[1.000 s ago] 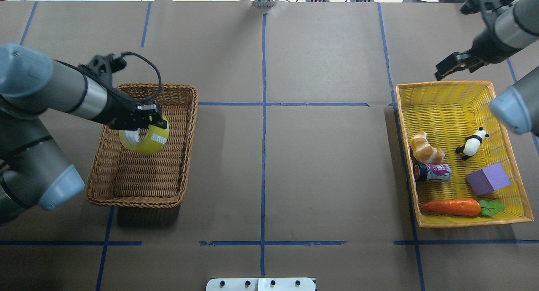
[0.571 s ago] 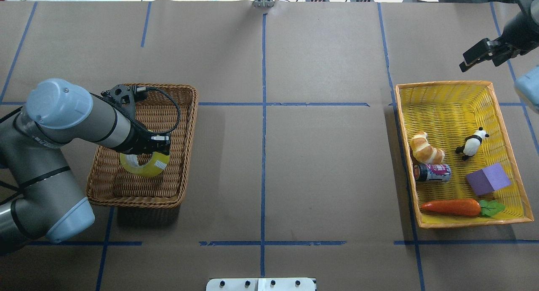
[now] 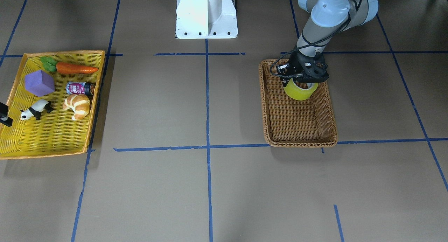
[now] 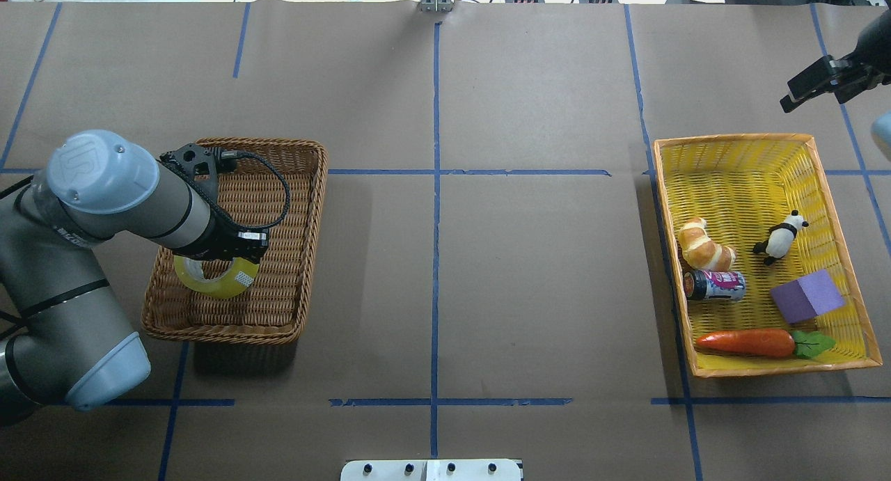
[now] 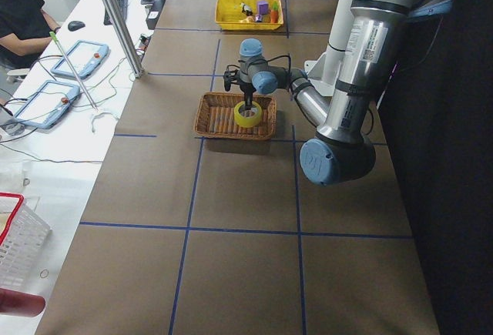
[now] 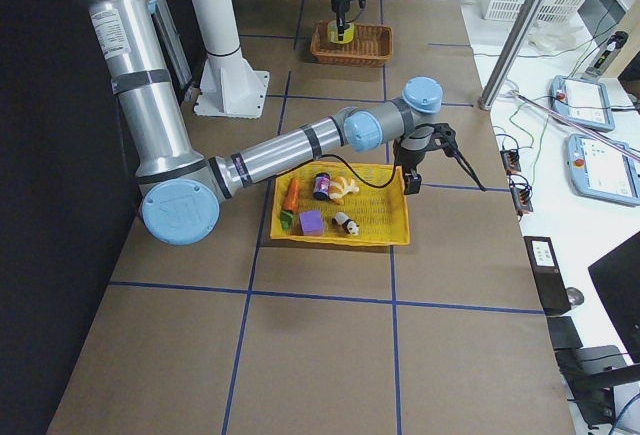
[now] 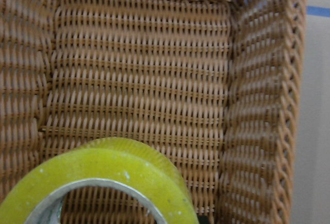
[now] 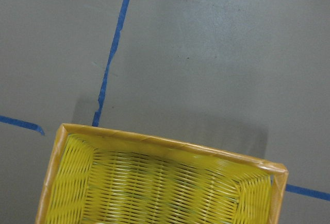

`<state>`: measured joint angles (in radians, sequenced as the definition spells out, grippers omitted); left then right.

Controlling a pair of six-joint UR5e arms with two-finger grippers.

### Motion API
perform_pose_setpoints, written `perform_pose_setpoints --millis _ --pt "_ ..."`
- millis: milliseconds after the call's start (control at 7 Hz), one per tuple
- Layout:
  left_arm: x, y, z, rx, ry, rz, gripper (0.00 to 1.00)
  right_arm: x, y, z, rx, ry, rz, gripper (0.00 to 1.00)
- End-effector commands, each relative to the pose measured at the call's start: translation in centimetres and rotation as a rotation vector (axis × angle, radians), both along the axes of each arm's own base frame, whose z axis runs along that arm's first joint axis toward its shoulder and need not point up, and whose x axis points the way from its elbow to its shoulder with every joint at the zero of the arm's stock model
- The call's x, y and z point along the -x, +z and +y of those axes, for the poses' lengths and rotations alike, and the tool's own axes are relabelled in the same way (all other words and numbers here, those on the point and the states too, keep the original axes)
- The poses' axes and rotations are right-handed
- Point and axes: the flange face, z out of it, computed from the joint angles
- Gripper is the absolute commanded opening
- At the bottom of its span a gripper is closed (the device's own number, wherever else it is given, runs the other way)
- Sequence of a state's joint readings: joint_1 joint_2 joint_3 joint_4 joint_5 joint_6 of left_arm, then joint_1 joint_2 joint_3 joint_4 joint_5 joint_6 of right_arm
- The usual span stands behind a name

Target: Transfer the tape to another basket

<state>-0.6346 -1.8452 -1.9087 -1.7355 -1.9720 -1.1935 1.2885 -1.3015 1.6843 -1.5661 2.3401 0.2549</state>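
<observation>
The yellow-green tape (image 4: 209, 280) hangs low inside the brown wicker basket (image 4: 317, 188), toward its near left part. My left gripper (image 4: 233, 250) is above it, shut on the tape's upper side. In the front view the tape (image 3: 300, 90) sits under the gripper (image 3: 303, 75), within the basket (image 3: 301, 143) walls. The left wrist view shows the tape (image 7: 108, 175) close over the basket's woven floor (image 7: 144, 80). My right gripper (image 4: 793, 98) hovers beyond the far right corner of the yellow tray; I cannot tell if it is open or shut.
The flat yellow, orange-rimmed tray (image 4: 738, 168) on the right holds a croissant (image 4: 704, 246), a can (image 4: 715, 285), a panda (image 4: 781, 239), a purple block (image 4: 806, 296) and a carrot (image 4: 748, 342). Blue tape lines cross the brown table.
My left arm has lowered the tape deeper into the wicker basket, toward its near left. My right arm has drawn back toward the far right.
</observation>
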Motion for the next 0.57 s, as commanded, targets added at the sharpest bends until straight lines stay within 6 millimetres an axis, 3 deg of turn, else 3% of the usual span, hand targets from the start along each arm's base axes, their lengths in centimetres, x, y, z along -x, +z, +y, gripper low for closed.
perform_pose_setpoints --millis 0,286,429 --pt "-0.8 0.7 -0.5 -0.031 -0.023 -0.034 1.0 -2.7 2.8 -0.5 -0.016 -0.028 0.007 1.0" --pt "0.0 0.0 -0.7 -0.041 -0.032 -0.024 1.0 -4.8 6.9 1.6 -0.014 -0.054 0.026 1.0" --pt "1.5 -0.5 -1.7 -0.052 -0.044 -0.018 1.0 -6.7 9.4 3.1 -0.019 -0.068 0.035 1.0"
